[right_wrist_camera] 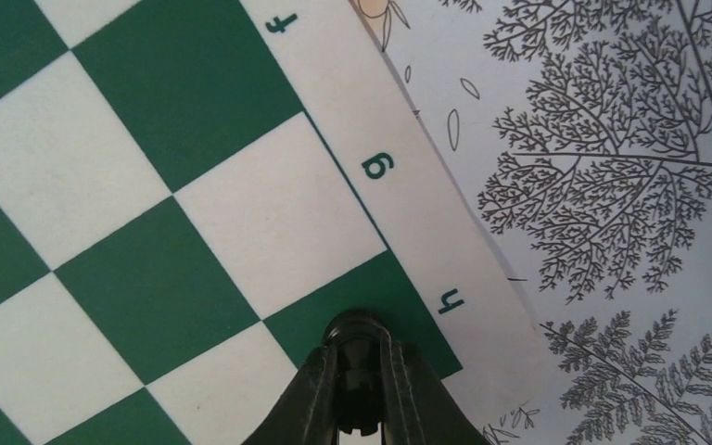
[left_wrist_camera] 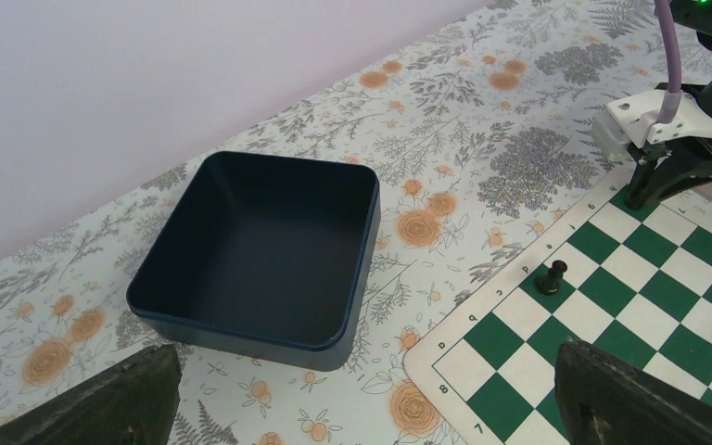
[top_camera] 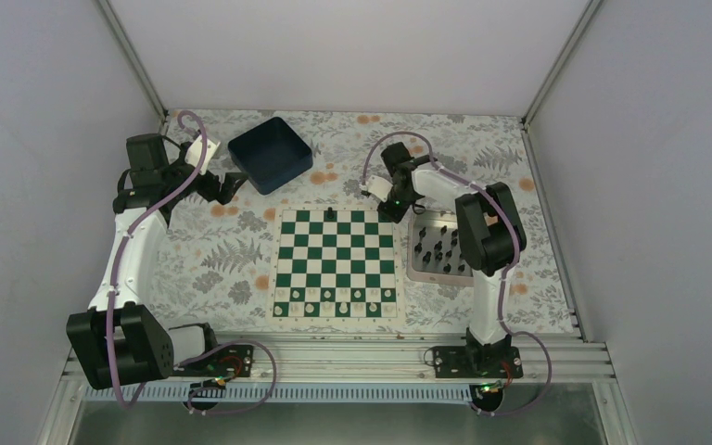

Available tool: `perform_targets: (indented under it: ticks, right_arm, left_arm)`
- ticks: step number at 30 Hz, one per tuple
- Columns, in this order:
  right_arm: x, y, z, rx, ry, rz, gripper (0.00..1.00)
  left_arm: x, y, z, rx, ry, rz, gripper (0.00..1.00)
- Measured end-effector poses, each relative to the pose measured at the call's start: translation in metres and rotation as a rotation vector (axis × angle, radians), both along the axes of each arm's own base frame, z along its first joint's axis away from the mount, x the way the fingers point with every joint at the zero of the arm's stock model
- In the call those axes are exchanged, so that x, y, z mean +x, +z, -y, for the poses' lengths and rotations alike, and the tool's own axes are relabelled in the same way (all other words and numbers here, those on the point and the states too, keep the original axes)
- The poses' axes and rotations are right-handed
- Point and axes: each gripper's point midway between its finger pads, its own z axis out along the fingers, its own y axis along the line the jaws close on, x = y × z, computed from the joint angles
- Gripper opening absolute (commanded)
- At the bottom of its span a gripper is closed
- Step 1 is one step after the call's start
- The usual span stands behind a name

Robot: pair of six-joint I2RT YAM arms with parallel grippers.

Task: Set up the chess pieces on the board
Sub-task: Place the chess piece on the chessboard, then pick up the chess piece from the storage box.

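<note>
One black piece (right_wrist_camera: 359, 329) clamped in right gripper (right_wrist_camera: 360, 357); seen from right wrist only.

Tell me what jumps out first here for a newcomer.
The right gripper pinches a small black chess piece at the far right corner square of the flat green-and-white chessboard. One black piece already stands alone on the far row, with other black pieces upright in the silver rectangular tray right of the board. The left gripper hangs open by the dark blue square bin.
</note>
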Motion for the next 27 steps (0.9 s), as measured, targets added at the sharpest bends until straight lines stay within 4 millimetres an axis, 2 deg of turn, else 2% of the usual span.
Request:
perform_targets:
  ticks: [2, 12, 14, 17, 20, 24, 27]
  right_arm:
    - [0.001, 0.000, 0.000, -0.003, -0.001, 0.006, 0.09]
    - [0.002, 0.000, 0.002, -0.010, -0.007, 0.010, 0.43]
    - [0.002, 0.005, 0.003, -0.011, -0.008, 0.017, 0.46]
    - [0.004, 0.027, 0.007, 0.001, -0.021, 0.053, 0.46]
    - [0.008, 0.070, 0.017, 0.038, -0.046, 0.138, 0.46]
    - [0.003, 0.127, 0.049, 0.080, -0.113, 0.260, 0.47]
    - [-0.008, 0.136, 0.076, 0.072, -0.165, 0.282, 0.48]
  left_arm:
    - [0.000, 0.000, 0.000, 0.000, 0.000, 0.000, 1.00]
    - [0.000, 0.000, 0.000, 0.000, 0.000, 0.000, 1.00]
    - [0.000, 0.000, 0.000, 0.000, -0.001, 0.000, 1.00]
    - [0.000, 0.000, 0.000, 0.000, -0.001, 0.000, 1.00]
    - [0.000, 0.000, 0.000, 0.000, 0.000, 0.000, 1.00]
    - [0.000, 0.000, 0.000, -0.001, -0.001, 0.000, 1.00]
    - [-0.001, 0.000, 0.001, -0.004, -0.006, 0.000, 1.00]
